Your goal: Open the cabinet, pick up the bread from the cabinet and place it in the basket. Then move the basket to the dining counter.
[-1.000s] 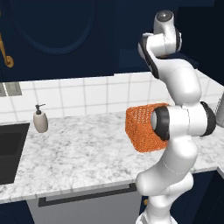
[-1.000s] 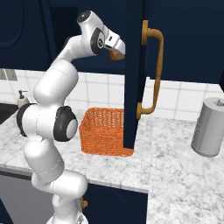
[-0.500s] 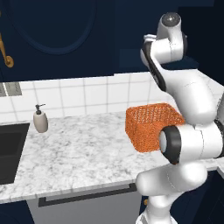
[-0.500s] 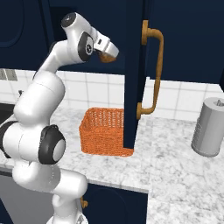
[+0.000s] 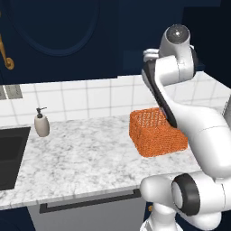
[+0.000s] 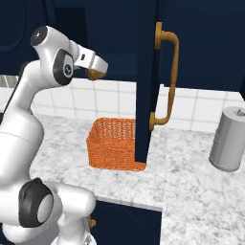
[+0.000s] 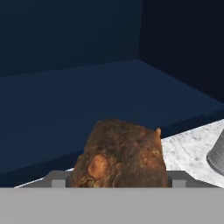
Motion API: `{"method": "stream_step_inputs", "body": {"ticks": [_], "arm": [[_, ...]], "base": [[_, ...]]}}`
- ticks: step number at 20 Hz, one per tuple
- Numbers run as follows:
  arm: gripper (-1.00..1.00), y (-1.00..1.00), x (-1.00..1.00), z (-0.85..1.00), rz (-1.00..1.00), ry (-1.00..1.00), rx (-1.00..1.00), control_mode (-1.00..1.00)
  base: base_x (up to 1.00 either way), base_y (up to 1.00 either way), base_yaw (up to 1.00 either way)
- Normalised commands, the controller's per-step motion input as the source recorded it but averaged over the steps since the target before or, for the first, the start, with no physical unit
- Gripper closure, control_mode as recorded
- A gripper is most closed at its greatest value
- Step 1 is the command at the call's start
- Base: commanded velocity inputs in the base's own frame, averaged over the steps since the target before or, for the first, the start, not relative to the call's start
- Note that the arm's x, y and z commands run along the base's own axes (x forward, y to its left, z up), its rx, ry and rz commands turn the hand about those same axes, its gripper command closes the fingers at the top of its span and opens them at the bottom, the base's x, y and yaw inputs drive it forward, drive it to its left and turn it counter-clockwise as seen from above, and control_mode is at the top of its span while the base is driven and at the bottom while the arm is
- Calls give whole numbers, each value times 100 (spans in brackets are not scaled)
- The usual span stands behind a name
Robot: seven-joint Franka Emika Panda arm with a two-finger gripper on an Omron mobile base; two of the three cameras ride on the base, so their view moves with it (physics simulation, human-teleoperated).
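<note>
While the cabinet (image 6: 143,72) stands open with its door edge and brass handle (image 6: 167,81) to the right of the fingers (image 6: 95,74), the marble bench (image 6: 191,182) spreads below them. Directly beneath the fingers sits the orange basket (image 6: 115,150) on that bench, well apart from them. A grey canister (image 6: 229,139) stands far off to their right. Between the fingers, gripped tight, is the brown bread (image 7: 120,153), raised above the basket.
</note>
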Motion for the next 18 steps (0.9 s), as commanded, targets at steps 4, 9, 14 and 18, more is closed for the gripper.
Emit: {"method": "stream_step_inputs", "body": {"ticks": [4,9,14,18], "arm": [[100,49,-100,-3,9,11,-1,-100],[100,-22,-95,-55,8,11,1,-100],[100,-46,-15,-91,5,1,23,-100],[100,-20,3,-71,2,5,13,-100]], "base": [[0,0,0],[0,0,0],[0,0,0],[0,0,0]]}}
